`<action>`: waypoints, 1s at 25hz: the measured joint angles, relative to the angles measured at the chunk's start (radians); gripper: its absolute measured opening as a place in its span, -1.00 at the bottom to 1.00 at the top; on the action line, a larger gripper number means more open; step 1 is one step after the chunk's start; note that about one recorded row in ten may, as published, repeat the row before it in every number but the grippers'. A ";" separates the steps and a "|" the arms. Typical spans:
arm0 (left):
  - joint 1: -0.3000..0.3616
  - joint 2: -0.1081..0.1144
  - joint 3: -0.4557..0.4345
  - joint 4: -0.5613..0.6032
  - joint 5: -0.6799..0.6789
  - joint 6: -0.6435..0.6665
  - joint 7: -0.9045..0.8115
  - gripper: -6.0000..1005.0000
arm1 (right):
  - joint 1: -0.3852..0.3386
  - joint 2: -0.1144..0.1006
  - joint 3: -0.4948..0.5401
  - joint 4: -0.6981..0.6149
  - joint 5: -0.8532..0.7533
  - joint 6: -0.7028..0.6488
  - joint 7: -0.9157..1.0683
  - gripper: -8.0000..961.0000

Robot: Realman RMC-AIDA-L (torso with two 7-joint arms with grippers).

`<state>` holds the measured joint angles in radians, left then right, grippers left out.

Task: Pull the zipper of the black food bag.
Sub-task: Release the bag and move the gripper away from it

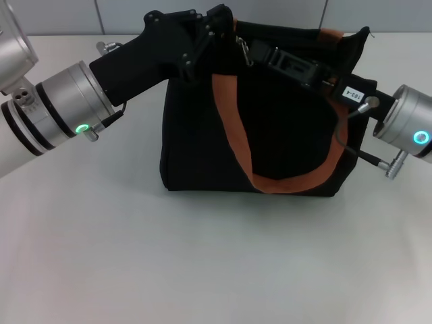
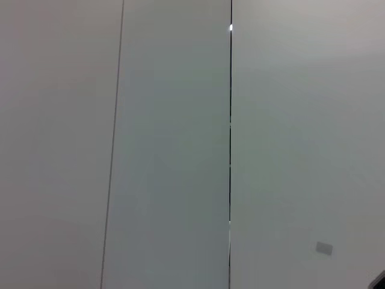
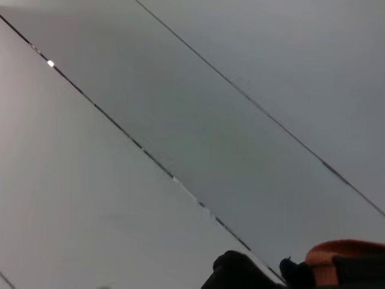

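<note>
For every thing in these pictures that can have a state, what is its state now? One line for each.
Boxy black fabric food bag: upright on the table, top edge held at the left end only.
Small silver metal zipper pull tab: hanging at the top edge, beside the left hand.
Brown-orange webbing strap handle: hanging loose down the bag's face.
Left hand: at the bag's top left.
Right hand: at the bag's top right.

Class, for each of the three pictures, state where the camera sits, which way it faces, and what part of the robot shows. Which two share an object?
Head view: high, looking down at the boxy black fabric food bag on the white table; both arms show, the left gripper and right gripper at its top.
Left wrist view: faces grey wall panels; no robot.
Right wrist view: faces wall panels; no fingers.
Shared: brown-orange webbing strap, head and right wrist.
</note>
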<state>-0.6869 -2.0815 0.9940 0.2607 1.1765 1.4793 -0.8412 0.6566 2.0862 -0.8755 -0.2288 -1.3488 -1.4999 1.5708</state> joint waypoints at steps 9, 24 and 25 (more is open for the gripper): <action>-0.001 0.000 0.000 0.000 0.000 0.000 0.001 -0.93 | 0.025 0.000 -0.043 -0.001 -0.002 0.014 0.001 -0.23; -0.003 0.000 -0.005 0.000 0.000 -0.004 0.002 -0.93 | 0.032 -0.001 -0.046 -0.012 0.000 0.010 0.020 -0.23; -0.003 0.000 -0.006 0.000 0.000 -0.005 0.002 -0.93 | 0.031 -0.001 -0.045 -0.014 0.000 0.033 0.024 -0.23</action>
<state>-0.6897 -2.0816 0.9877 0.2604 1.1760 1.4740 -0.8394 0.6875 2.0850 -0.9201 -0.2431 -1.3491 -1.4673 1.5947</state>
